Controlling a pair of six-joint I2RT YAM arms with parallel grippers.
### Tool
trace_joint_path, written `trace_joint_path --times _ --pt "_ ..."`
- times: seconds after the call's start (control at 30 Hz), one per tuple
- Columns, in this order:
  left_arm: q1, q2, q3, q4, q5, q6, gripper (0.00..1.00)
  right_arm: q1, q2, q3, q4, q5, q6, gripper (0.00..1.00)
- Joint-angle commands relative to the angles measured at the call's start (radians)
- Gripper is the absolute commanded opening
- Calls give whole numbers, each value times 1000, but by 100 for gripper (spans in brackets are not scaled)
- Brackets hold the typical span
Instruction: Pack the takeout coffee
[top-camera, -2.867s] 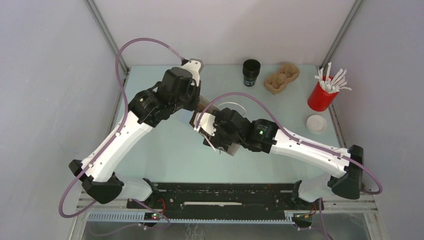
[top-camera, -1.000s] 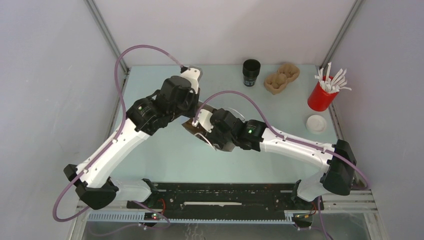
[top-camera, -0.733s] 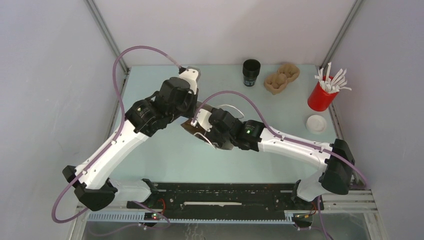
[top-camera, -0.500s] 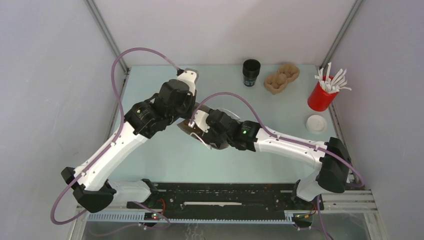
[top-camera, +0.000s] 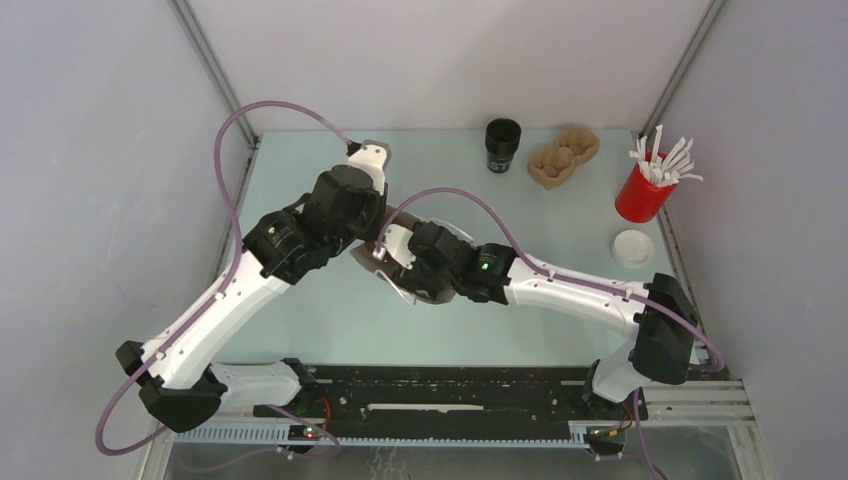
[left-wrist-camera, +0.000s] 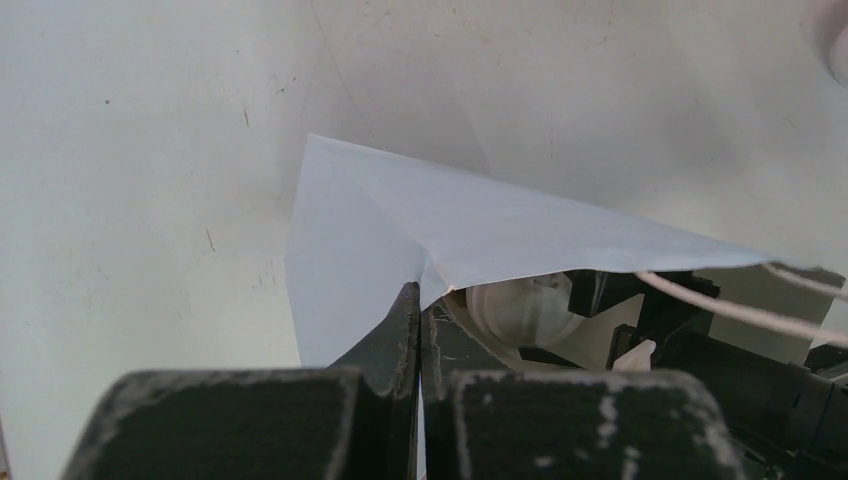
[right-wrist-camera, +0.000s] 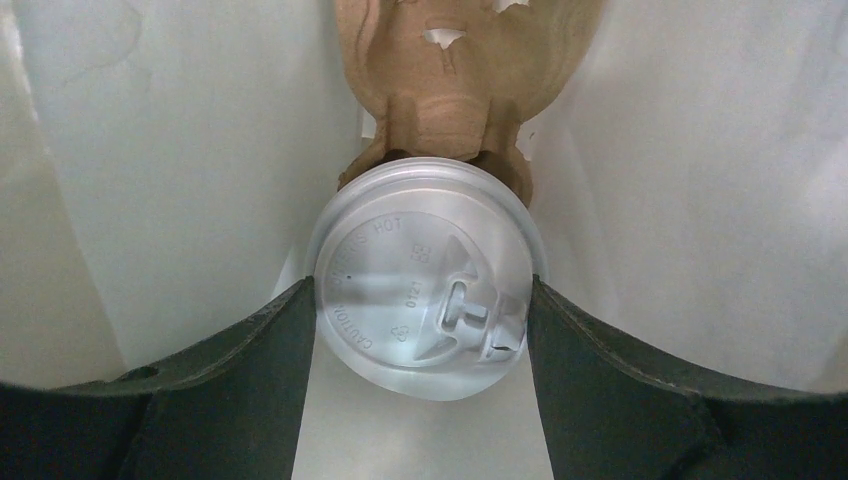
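Note:
The takeout coffee shows in the right wrist view as a white domed lid (right-wrist-camera: 425, 280); its black cup is hidden below. My right gripper (right-wrist-camera: 420, 288) is shut on it, a finger (right-wrist-camera: 250, 380) pressed on each side. The cup is inside a paper bag (right-wrist-camera: 170, 150), just in front of a brown cardboard carrier (right-wrist-camera: 450, 80) lying in the bag. My left gripper (left-wrist-camera: 420, 300) is shut on the bag's edge (left-wrist-camera: 390, 220) and holds the mouth open; the lid (left-wrist-camera: 520, 310) shows inside. In the top view the bag (top-camera: 366, 258) is mostly hidden under both wrists.
At the back of the table stand a lidless black cup (top-camera: 503, 145) and a second brown cardboard carrier (top-camera: 564, 157). A red cup of white sticks (top-camera: 643, 190) stands at the right edge, with a loose white lid (top-camera: 633, 247) in front of it.
Both wrists and the bag have shifted a little to the left. My right gripper has moved further into the bag with the coffee. My left gripper still pinches the bag's edge.

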Motion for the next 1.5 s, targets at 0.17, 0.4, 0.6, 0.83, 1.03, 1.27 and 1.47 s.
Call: trace_joint_path --times 0.17,0.4,0.6,0.83,1.03,1.27,1.47 --pt "-17 -79 -44 37 34 -27 0 -14 -143 -60 136 -57 70 51" --pt "-28 -44 -10 83 129 -28 0 -12 -199 -58 78 -3 34 52" --pt "-51 10 22 115 143 6 0 -13 -255 -60 -20 76 51 52" --pt "-52 -9 -88 127 106 27 0 20 -243 -80 -98 176 57 52" --pt "-52 -38 -163 146 109 5 0 42 -217 -80 -123 207 74 51" --pt "-53 -81 -267 161 86 -18 0 46 -181 -85 -74 180 39 52" --pt "-54 -125 -332 171 91 -38 0 50 -189 -95 -33 89 72 53"
